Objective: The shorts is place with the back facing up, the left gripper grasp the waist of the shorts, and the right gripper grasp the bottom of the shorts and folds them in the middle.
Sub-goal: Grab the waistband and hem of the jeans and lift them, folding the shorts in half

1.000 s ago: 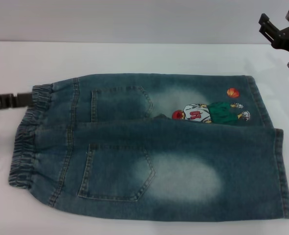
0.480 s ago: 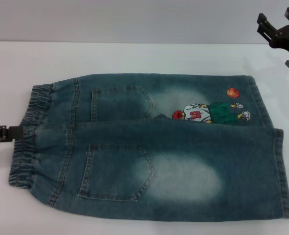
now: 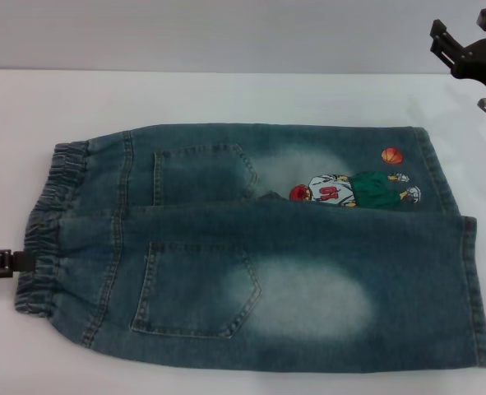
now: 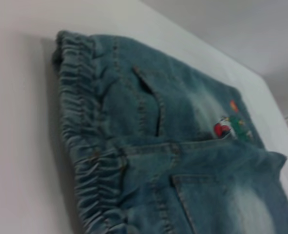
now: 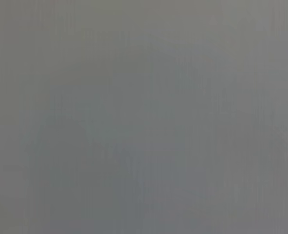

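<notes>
Denim is what I have to deal with: the long blue shorts [image 3: 259, 247] with pale faded patches, two back patch pockets and an embroidered cartoon basketball player [image 3: 354, 189] lie flat and back up across the middle of the white counter [image 3: 226, 95], running from its left edge toward its right edge. The ruched elastic waist of the shorts [image 3: 41, 234] sits by the left edge, and the flat stitched bottom of the shorts [image 3: 473, 288] lies toward the right edge, the nearer leg overlapping the farther one. My left gripper [image 3: 0, 263] rests low at the left edge, its tip touching or just beside the waistband near the front corner; whether its fingers are apart or together I cannot tell. My right gripper [image 3: 469, 49] hangs above the far right corner, well apart from the hems, black fingers apart and holding nothing. I judge the cloth soft but fairly heavy, thick enough to keep a fold yet limp enough to sag between two holds. The gathered band looks bulky and grippy, so I want a deep bite there; the hems look thin and flat against the counter, so both layers need catching at the edge.
</notes>
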